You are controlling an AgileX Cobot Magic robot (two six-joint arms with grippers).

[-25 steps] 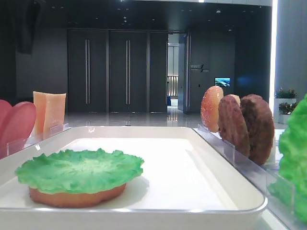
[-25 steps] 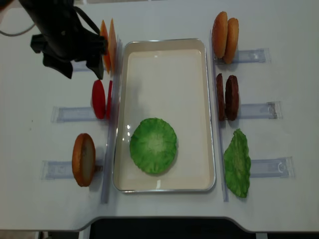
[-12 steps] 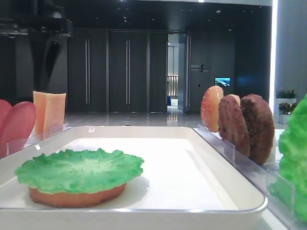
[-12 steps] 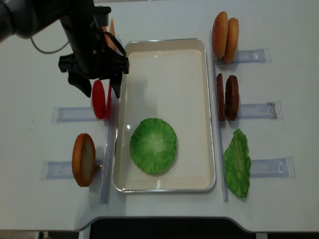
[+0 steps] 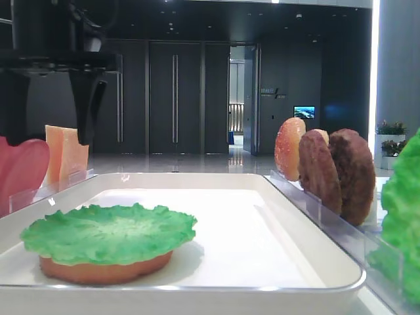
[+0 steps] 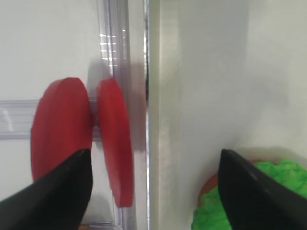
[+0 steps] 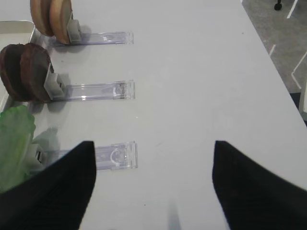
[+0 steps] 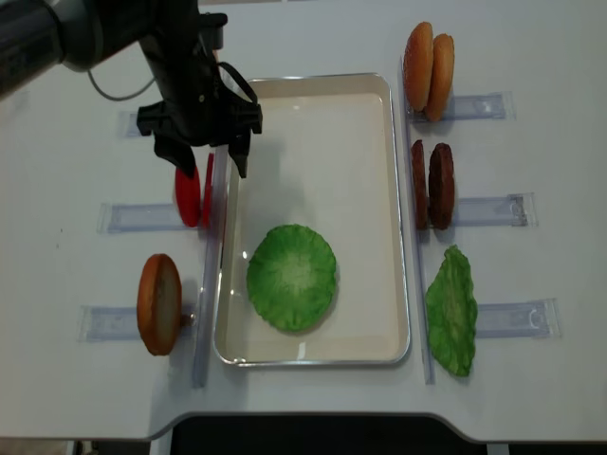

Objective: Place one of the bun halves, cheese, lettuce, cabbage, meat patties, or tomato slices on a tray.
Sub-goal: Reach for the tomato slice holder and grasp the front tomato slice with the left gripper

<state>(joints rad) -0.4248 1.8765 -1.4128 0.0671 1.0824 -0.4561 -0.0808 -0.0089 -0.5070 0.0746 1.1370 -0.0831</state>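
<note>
My left gripper (image 8: pixel 202 159) hangs open above the left rim of the white tray (image 8: pixel 399 190), its jaws astride the rim and one of the two red tomato slices (image 8: pixel 188 194). In the left wrist view the nearer tomato slice (image 6: pixel 117 143) stands between my left gripper's (image 6: pixel 153 153) fingers, touching neither. On the tray, a lettuce leaf (image 8: pixel 292 277) lies over a bun half (image 5: pixel 105 269). Cheese slices (image 5: pixel 65 154) stand behind the gripper finger (image 5: pixel 85 98). My right gripper (image 7: pixel 153 143) is open over bare table with nothing in it.
Upright in clear racks stand bun halves (image 8: pixel 429 66), meat patties (image 8: pixel 432 185) and a lettuce leaf (image 8: pixel 451 311) on the tray's right, and another bun half (image 8: pixel 158 303) at the near left. A clear rack end (image 7: pixel 112 155) lies near the right gripper's left finger.
My left gripper has travelled from the far left, beside the cheese, toward the near right and now sits over the tomato slices and the tray's left rim. It stayed open.
</note>
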